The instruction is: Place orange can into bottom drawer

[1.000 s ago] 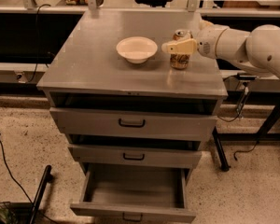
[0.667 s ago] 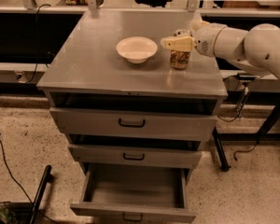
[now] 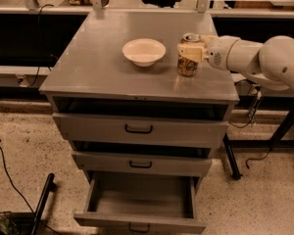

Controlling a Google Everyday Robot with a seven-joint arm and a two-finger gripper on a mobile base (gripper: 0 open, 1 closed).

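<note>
Looks like the grasp step is going on: the gripper [image 3: 192,51] is hovering at the upper half of the orange can [image 3: 187,65], arm coming in from the right. The can is standing upright on the cabinet top [image 3: 98,67], just right of the cream bowl [image 3: 144,51]. Can't tell if jaws are clamped on it or only straddling it. The bottom drawer [image 3: 137,218] is sitting pulled out. Next move is calling for a firm grip & a lift, then lowering past the two upper drawers [image 3: 138,131] into the tray.
</note>
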